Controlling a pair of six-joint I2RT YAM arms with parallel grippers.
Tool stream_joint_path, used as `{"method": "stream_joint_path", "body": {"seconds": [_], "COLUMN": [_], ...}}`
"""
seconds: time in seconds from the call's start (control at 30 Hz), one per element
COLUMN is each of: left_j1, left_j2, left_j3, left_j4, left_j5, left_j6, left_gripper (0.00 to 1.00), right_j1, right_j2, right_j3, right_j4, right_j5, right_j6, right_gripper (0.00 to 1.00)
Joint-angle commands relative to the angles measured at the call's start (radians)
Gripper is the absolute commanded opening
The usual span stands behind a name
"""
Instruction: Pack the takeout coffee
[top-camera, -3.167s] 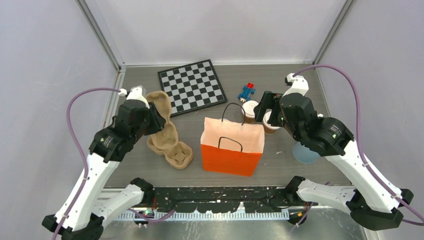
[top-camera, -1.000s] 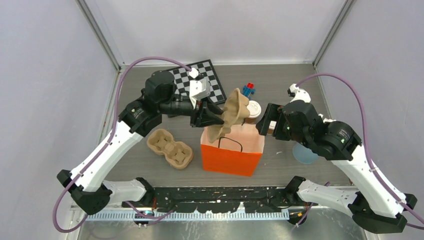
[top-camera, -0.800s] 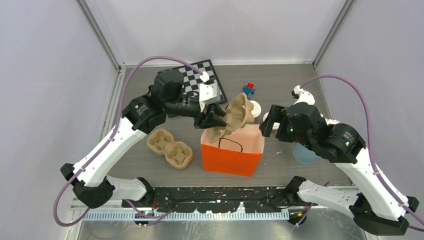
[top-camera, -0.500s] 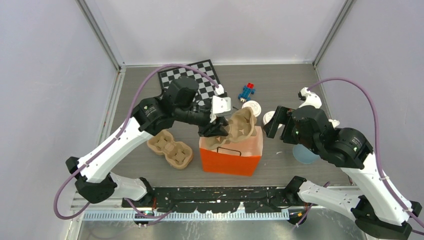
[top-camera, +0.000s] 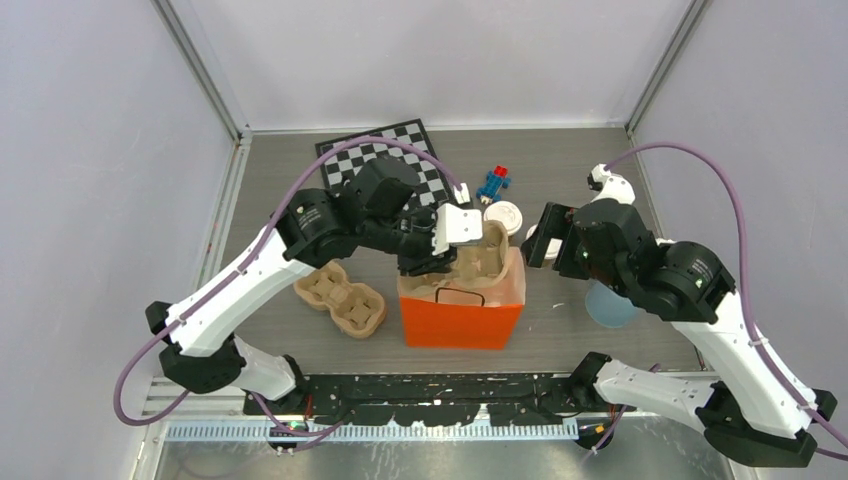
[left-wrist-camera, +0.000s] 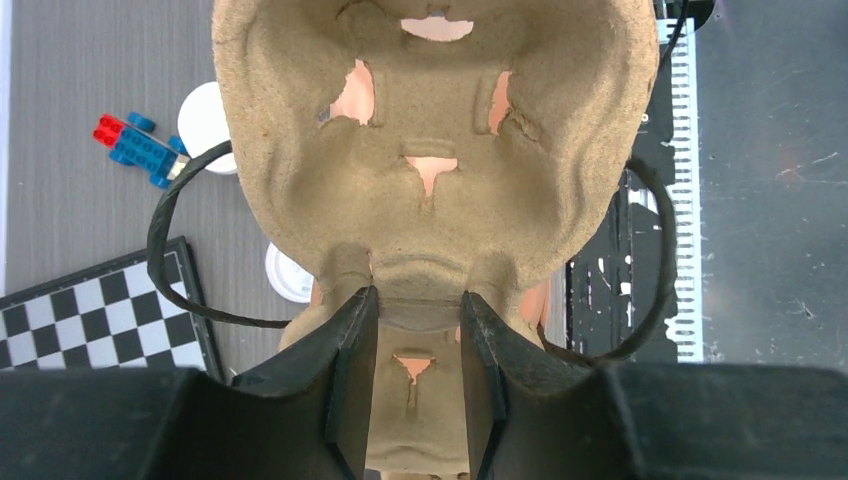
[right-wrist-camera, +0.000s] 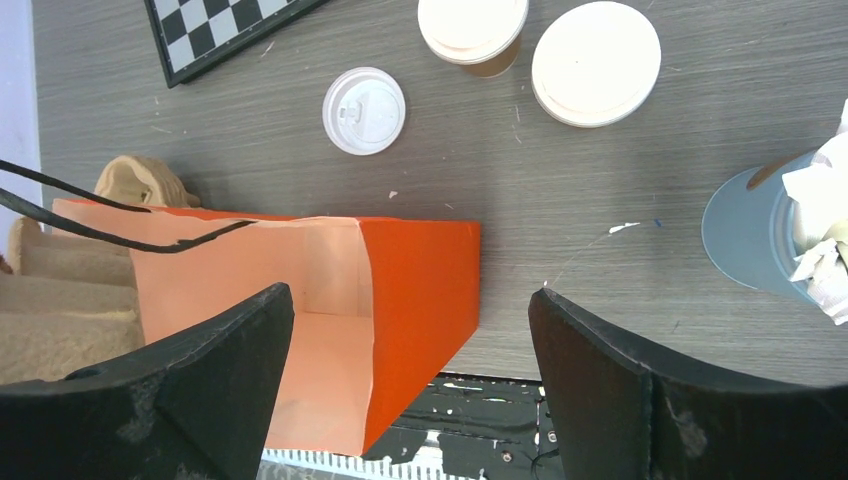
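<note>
Two takeout coffee cups with white lids (right-wrist-camera: 472, 30) (right-wrist-camera: 596, 62) stand on the table behind the orange paper bag (top-camera: 462, 320). A smaller white lid (right-wrist-camera: 364, 110) lies nearer the bag; what is under it is hidden. My left gripper (left-wrist-camera: 418, 320) is shut on the middle ridge of a tan pulp cup tray (left-wrist-camera: 430, 120), which sits tilted in the bag's mouth (top-camera: 480, 262). My right gripper (right-wrist-camera: 410, 293) hangs wide open above the bag's right end, holding nothing. In the top view it covers most of one cup (top-camera: 540, 240).
A second pulp tray (top-camera: 340, 297) lies left of the bag. A chessboard (top-camera: 385, 160) and a blue and red brick toy (top-camera: 493, 183) sit at the back. A pale blue tumbler (right-wrist-camera: 750, 235) stands right of the bag. The bag's black handles (left-wrist-camera: 165, 230) loop around the tray.
The left arm swung right and carried the tray from left of the bag into its mouth. The right gripper stayed open and barely shifted.
</note>
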Motion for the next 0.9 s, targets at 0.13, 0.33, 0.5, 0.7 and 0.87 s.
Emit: {"method": "stream_joint_path", "body": {"seconds": [0.13, 0.33, 0.5, 0.7, 0.87], "left_j1": [-0.048, -0.052, -0.051, -0.053, -0.053], "left_j2": [0.074, 0.067, 0.067, 0.079, 0.06], "left_j3": [0.106, 0.06, 0.011, -0.006, -0.065], "left_j4": [-0.119, -0.098, -0.056, -0.006, 0.052], "left_j5": [-0.112, -0.114, -0.104, -0.041, -0.036], "left_j6": [0.024, 0.05, 0.049, 0.02, 0.021], "left_gripper": [0.21, 0.2, 0.2, 0.2, 0.19], "right_j1": [-0.004, -0.003, -0.003, -0.003, -0.003], "right_j2": [0.018, 0.005, -0.004, -0.015, -0.02], "right_j3": [0.072, 0.071, 0.057, 0.052, 0.046], "right_j4": [-0.006, -0.012, -0.003, -0.006, -0.001], "right_j5": [0.061, 0.093, 0.096, 0.105, 0.107], "right_j6": [-0.018, -0.014, 0.004, 0.007, 0.008], "right_gripper": [0.91, 0.91, 0.91, 0.91, 0.91]}}
